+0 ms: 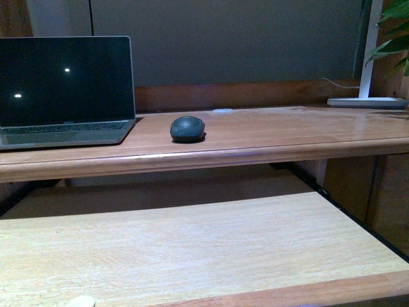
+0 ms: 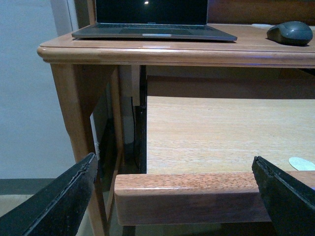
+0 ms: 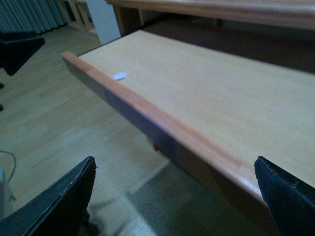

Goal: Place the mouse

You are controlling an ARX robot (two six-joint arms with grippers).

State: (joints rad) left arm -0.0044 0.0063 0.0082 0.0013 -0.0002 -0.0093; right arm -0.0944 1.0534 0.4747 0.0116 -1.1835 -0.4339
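My left pincer (image 2: 173,158) and my right pincer (image 3: 173,160) are both wide open and hold nothing, down low by the pull-out shelf (image 1: 192,243). The mouse (image 1: 187,128) sits flat on the tabletop (image 1: 287,131), near the laptop (image 1: 64,89), well apart from both pincers. I think it is already placed, but the shelf is still out and has to be pushed in.

Left jaws and right jaws are seen only in the wrist views, each pair shown as two matte black, wedge-shaped pieces tapered to a blunt tip, with rough, slightly chipped edges outlined in faint grey.
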